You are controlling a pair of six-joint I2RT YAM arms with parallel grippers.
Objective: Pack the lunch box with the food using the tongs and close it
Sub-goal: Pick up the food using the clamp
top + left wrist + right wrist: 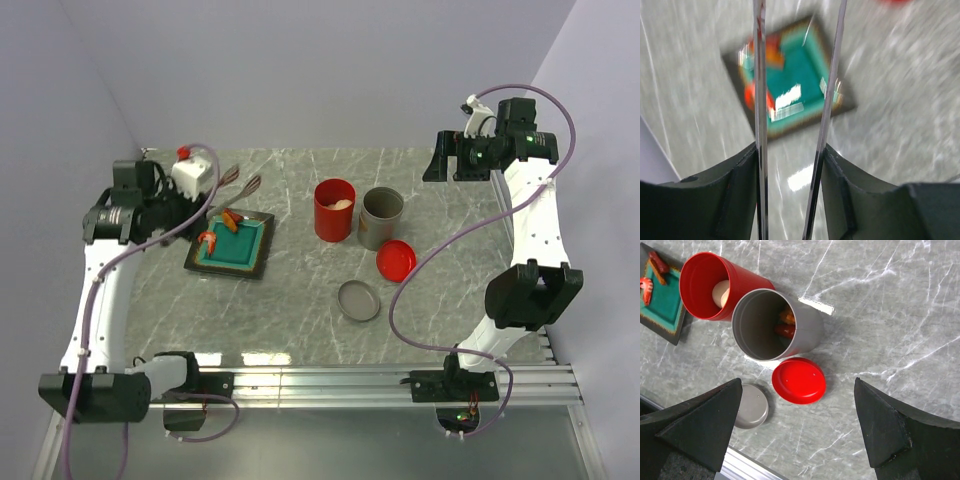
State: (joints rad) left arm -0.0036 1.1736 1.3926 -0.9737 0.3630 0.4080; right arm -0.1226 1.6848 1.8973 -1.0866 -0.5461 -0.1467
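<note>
The tall red lunch box (334,208) stands open mid-table, with a pale beige ball (721,292) inside it. Its red lid (396,259) lies on the table to the right of it. My left gripper (790,150) is closing on the two thin arms of the grey tongs (760,90), which point over the dark tray (250,262) with the teal inside. Orange and red food pieces (231,220) lie on the tray's left side; the left wrist view is blurred. My right gripper (797,385) hangs open and empty, high above the red lid (799,381).
A grey cylinder (807,327) stands right beside the lunch box and holds orange and red pieces (785,324). Its grey lid (359,300) lies nearer the front. An aluminium rail (400,378) runs along the near edge. Walls close in the table at the back and on the left.
</note>
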